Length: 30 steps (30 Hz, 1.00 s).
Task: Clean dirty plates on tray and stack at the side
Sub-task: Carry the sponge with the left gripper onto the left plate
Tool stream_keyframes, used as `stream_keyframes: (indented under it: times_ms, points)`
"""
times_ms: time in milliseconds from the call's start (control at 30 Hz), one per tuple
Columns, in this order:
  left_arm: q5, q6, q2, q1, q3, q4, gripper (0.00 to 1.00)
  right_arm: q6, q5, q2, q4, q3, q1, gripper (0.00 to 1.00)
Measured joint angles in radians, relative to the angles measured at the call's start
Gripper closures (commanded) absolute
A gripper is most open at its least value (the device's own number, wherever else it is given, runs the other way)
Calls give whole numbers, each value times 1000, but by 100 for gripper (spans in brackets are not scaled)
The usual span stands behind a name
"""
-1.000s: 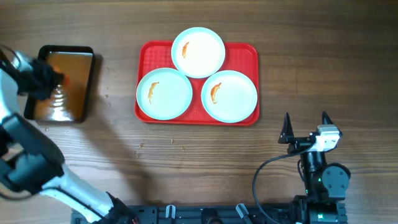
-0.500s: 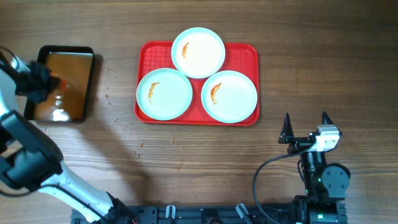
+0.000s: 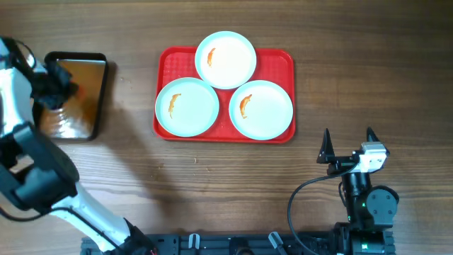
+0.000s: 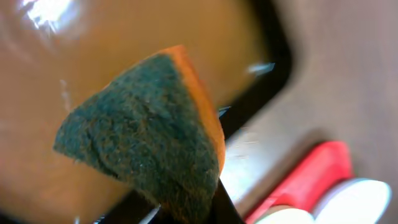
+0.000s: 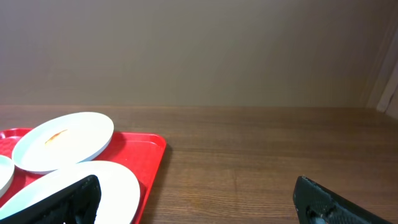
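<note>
Left end effector, clamped on the sponge, is over the pan; plates, well right of the pan, await wiping.

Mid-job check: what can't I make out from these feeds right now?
- Left pincer grip: the sponge covers its fingers in the left wrist view. Overhead it is a dark blob.
- Pan bottom: brown water hides it.
- Left-hand plate: cut by the right wrist view's left edge.
- Nearest plate centre there: right pincer finger or bottom edge hides it.
</note>
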<state>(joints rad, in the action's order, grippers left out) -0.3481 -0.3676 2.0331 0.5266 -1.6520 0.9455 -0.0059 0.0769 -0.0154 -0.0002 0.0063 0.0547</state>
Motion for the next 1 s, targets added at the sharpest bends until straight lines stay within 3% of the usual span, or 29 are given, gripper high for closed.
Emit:
stream_keyframes:
  times_ms: [100,200,267,400,500,600,700,833,1000]
  points:
    - [-63,0,-31,3,-35,53,96,0,0,0,0,0,0,0]
    - [-248,-11,-202,-5,-133,-5,96,0,0,0,0,0,0,0]
    - [-296,-19,-311,-30,-162,-18,96,0,0,0,0,0,0,0]
    - [-345,-27,-430,-143,-190,110,96,0,0,0,0,0,0,0]
    - [-301,-29,-375,-270,-134,202,96,0,0,0,0,0,0,0]
    - [-172,-31,-320,-459,-3,199,96,0,0,0,0,0,0,0]
    - [-19,-31,-296,-636,116,121,96,0,0,0,0,0,0,0]
    - [62,-31,-241,-749,241,-7,96,0,0,0,0,0,0,0]
    - [105,-32,-175,-777,288,-100,68,0,0,0,0,0,0,0]
